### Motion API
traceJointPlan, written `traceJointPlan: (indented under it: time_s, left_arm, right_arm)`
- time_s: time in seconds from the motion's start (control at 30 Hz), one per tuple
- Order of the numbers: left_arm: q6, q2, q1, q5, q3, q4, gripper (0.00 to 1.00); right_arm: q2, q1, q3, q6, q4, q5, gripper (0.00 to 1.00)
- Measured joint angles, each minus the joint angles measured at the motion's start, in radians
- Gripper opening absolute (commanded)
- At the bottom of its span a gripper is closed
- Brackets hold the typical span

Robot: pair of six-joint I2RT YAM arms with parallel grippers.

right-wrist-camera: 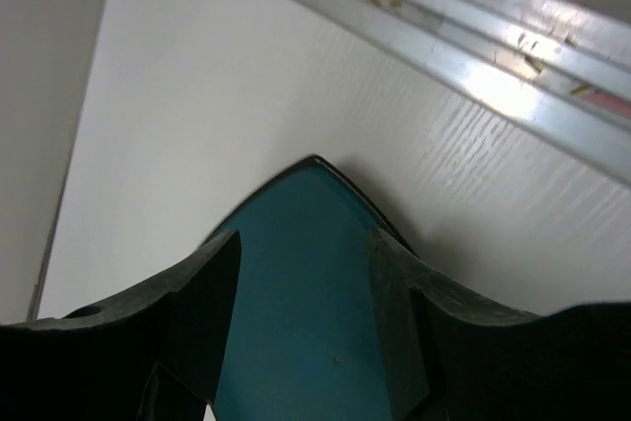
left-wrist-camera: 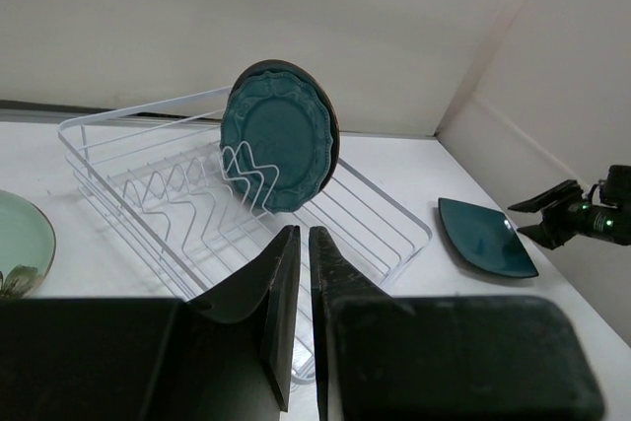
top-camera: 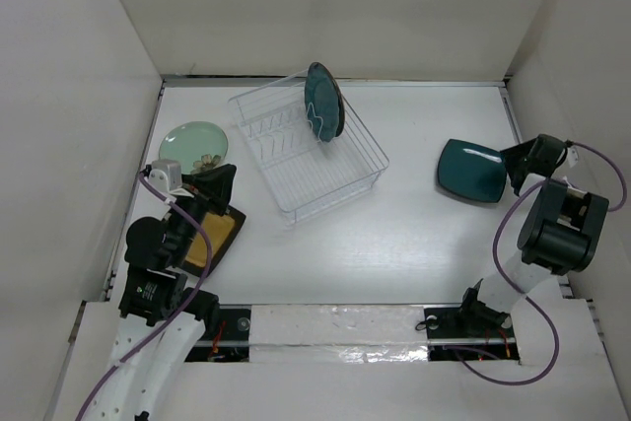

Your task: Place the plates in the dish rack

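Note:
The clear wire dish rack (top-camera: 340, 179) stands mid-table at an angle. Two round teal plates (top-camera: 323, 101) stand upright in its far end; in the left wrist view the scalloped one (left-wrist-camera: 276, 140) is in front with the other's rim behind it. The mint plate (top-camera: 194, 144) lies flat at the far left. The mustard-yellow plate (top-camera: 223, 234) lies partly under my left arm. My left gripper (top-camera: 226, 180) is shut and empty, above the table (left-wrist-camera: 304, 236). The square teal plate (top-camera: 471, 170) lies flat at the right. My right gripper (top-camera: 511, 171) is open with its fingers over the plate's edge (right-wrist-camera: 306, 244).
White walls enclose the table on three sides. A metal rail (right-wrist-camera: 463, 36) runs along the table edge near the square plate. The rack's near rows of tines (left-wrist-camera: 182, 194) stand without plates.

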Motion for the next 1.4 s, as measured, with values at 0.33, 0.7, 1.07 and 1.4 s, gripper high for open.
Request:
traceJointPlan:
  time_s: [0.33, 0.7, 1.07, 1.4]
  left_arm:
    - [0.003, -0.002, 0.000, -0.006, 0.000, -0.005, 0.07]
    - [0.003, -0.002, 0.000, -0.008, 0.000, -0.005, 0.08]
    - [0.003, -0.002, 0.000, -0.008, 0.000, -0.005, 0.08]
    - [0.003, -0.003, 0.000, -0.008, 0.000, -0.006, 0.08]
  right_arm:
    - [0.062, 0.021, -0.043, 0.022, 0.039, -0.142, 0.58]
    - [-0.141, 0.063, -0.202, 0.013, 0.046, -0.098, 0.54]
    - [-0.150, 0.035, -0.141, 0.026, -0.074, 0.171, 0.59]
    - [0.004, 0.028, -0.028, -0.018, -0.170, 0.077, 0.53]
